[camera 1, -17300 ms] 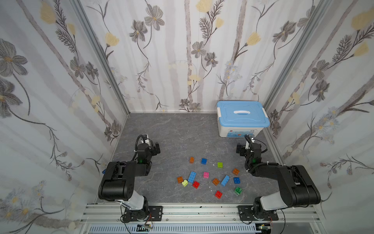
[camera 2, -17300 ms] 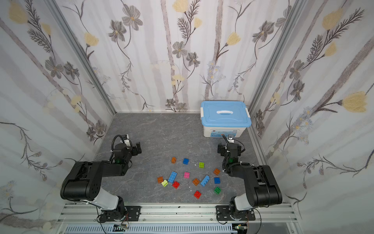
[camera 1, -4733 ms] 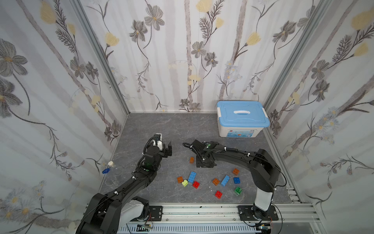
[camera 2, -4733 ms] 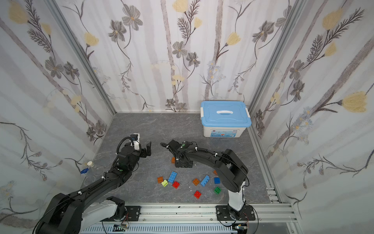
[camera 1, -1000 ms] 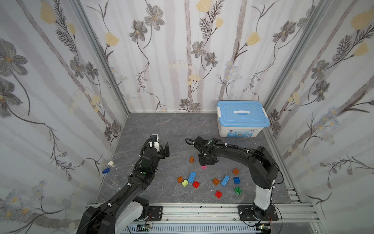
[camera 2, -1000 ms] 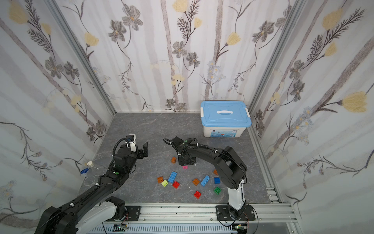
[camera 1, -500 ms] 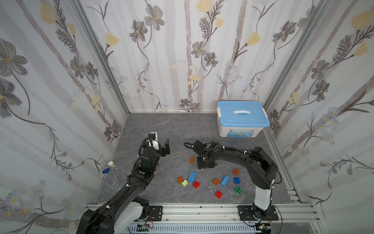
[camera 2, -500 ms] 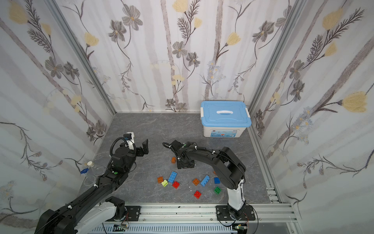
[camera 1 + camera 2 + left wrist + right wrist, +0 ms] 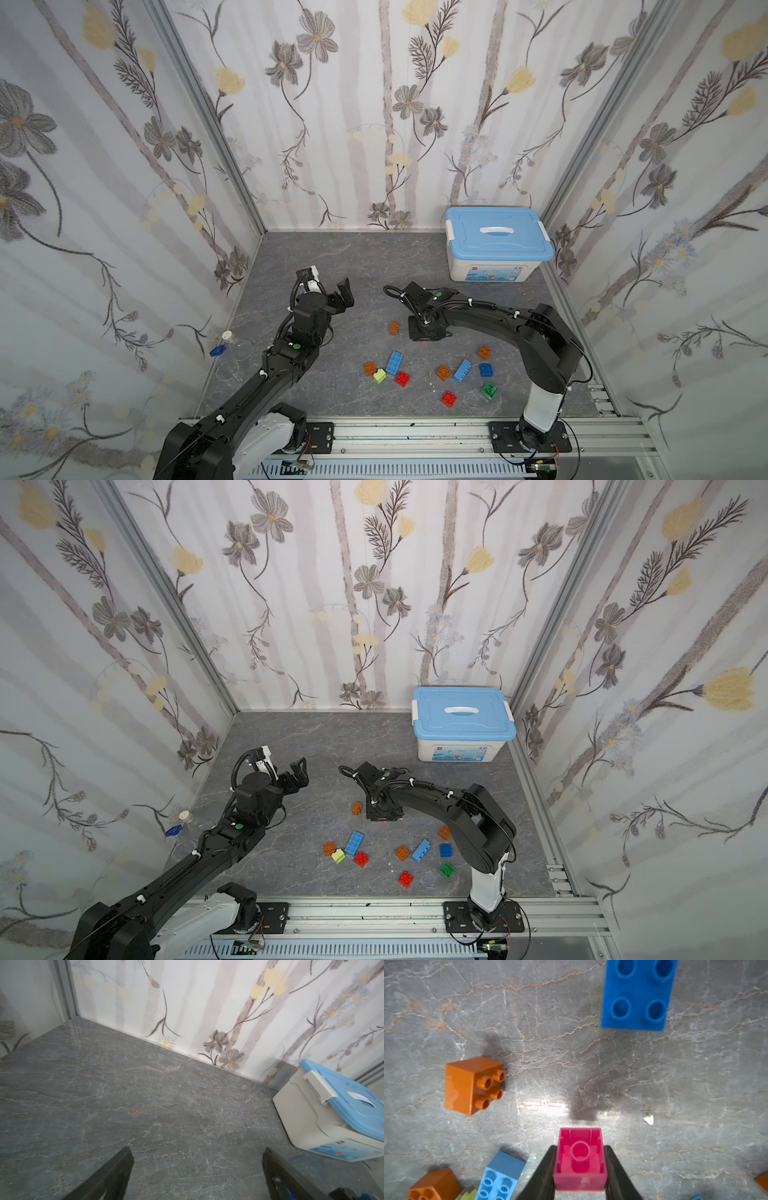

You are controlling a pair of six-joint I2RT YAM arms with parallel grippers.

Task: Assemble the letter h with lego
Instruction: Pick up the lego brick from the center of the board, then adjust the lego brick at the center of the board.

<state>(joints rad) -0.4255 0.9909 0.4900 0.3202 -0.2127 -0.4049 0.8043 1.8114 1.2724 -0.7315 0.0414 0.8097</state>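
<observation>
— Where is the pink square glossy plastic brick point(image 9: 580, 1159) found?

— It is clamped between the right jaws by its side walls, with its hollow underside turned toward the wrist camera. It is held near the middle of the grey marbled surface point(image 9: 332, 257) and is hidden under the right arm point(image 9: 478, 309) in both top views. Whether it is lifted clear cannot be told.

— What could be lost from here?

— The grip itself. The smooth walls are pinched only near the jaw tips, so the brick could be twisted or dropped if it is pressed off-centre.

— Pressed onto what?

— Likely the blue square four-stud plastic brick point(image 9: 636, 995) ahead, under which a lime edge is seen. It is braced by nothing, because the left jaws are spread wide and empty at 10 o'clock, well apart. It could be shoved along the surface instead of being mated.

— Is anything else put at risk?

— The orange square plastic brick point(image 9: 394, 328) is tipped on its side just at 9 o'clock of the right jaws and could be knocked by a sideways swing. The light-blue long plastic brick point(image 9: 394, 362) and its scattered neighbours at 6 o'clock are judged far enough away.
</observation>
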